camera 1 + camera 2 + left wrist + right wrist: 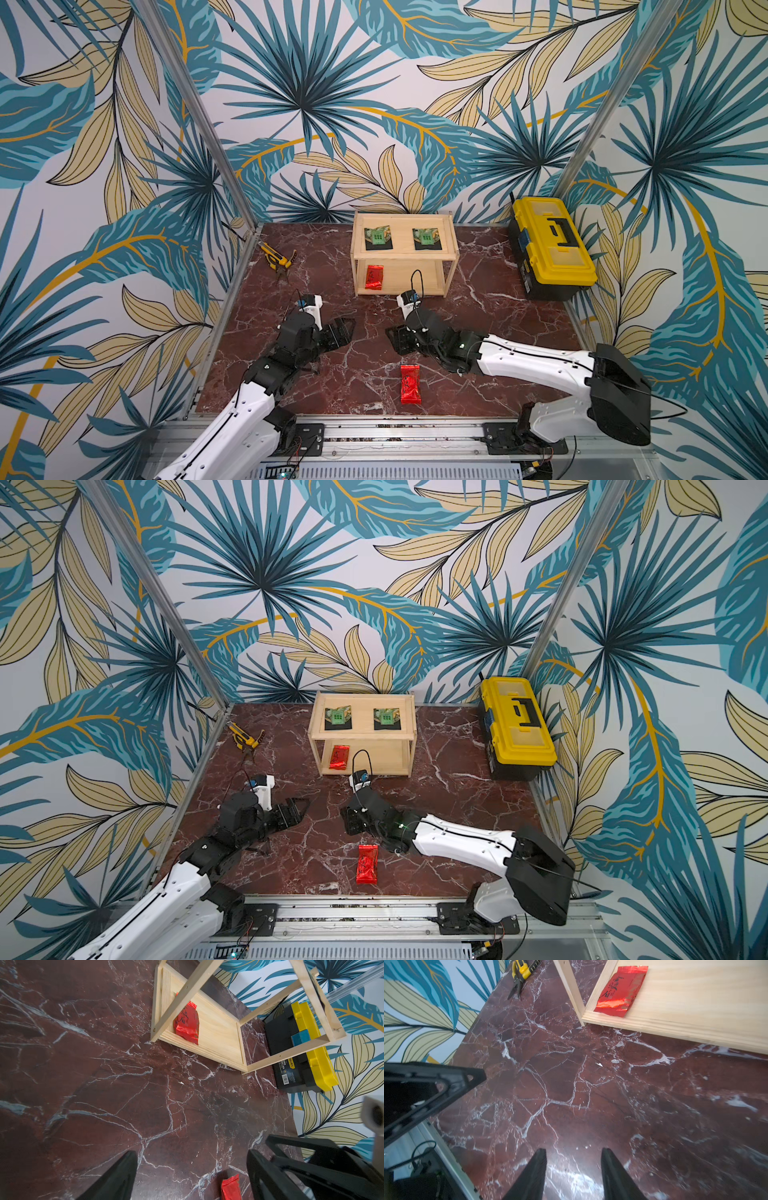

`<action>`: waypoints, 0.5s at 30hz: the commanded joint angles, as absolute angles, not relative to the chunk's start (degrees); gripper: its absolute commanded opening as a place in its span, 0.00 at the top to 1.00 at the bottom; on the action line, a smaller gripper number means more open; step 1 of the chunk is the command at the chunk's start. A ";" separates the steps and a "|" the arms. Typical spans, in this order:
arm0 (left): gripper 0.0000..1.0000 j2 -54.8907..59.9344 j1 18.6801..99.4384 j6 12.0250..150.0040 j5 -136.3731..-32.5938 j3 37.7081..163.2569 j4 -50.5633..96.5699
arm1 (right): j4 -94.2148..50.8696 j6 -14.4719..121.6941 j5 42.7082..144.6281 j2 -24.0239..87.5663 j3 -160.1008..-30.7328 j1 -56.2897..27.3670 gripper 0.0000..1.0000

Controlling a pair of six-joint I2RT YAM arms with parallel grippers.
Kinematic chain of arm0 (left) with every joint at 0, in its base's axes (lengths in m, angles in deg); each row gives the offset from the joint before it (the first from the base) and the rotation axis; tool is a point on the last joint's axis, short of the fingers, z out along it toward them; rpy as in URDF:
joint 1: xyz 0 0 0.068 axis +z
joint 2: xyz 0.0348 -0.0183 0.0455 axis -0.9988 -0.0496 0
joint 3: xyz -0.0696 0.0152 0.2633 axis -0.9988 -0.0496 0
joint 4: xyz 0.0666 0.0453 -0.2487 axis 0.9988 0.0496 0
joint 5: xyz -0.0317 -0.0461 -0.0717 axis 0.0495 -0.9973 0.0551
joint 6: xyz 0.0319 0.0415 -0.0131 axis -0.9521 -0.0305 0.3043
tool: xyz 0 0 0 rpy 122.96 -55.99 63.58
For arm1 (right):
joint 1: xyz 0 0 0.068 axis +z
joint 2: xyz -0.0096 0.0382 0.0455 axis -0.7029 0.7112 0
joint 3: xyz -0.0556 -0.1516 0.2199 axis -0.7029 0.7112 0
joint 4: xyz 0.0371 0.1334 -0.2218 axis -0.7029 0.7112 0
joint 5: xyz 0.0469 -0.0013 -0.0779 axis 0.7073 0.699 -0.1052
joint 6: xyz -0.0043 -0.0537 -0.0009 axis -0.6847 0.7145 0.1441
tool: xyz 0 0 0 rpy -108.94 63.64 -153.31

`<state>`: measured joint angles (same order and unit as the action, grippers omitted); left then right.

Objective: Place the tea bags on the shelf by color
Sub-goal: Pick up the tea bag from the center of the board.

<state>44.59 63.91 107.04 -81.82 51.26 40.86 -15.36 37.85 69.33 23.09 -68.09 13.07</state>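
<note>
we're seeing loose red tea bag [230, 1187] cropping off in left wrist view, lying whole on marble [365, 374] in top views, other red [373, 277] on shelf [405, 259] lower tier, green pair [378, 237] on top showing overhead only, left gripper [192, 1176] gaping wide, right gripper [574, 1174] half open, both holding nothing

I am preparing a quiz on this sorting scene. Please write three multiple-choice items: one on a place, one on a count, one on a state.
1. Where does the loose red tea bag lie?
A. on the table
B. on the toolbox
C. on the top tray

2. How many green tea bags are on the shelf?
A. one
B. two
C. four

3. How is the left gripper?
A. shut on a bag
B. open, empty
C. shut, empty

Key: 1 A, it lies on the marble near the front edge. 2 B, one and another on top. 3 B, bare table shows between its fingers.
</note>
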 commanded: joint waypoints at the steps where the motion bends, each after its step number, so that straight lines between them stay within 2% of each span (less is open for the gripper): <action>1: 0.13 44.42 62.95 105.47 -80.99 51.66 44.92 | -1.49 42.24 67.13 18.49 -66.29 14.37 0.51; 8: 0.14 41.55 58.14 102.67 -83.96 54.36 46.31 | 14.48 43.48 68.42 11.75 -64.99 18.26 0.50; 10: 0.14 40.33 58.06 103.99 -87.74 54.69 46.99 | 18.45 42.61 68.36 10.25 -64.35 19.84 0.50; 15: 0.13 39.41 57.98 107.96 -97.39 54.71 46.20 | 19.96 39.35 69.17 5.82 -59.94 26.43 0.40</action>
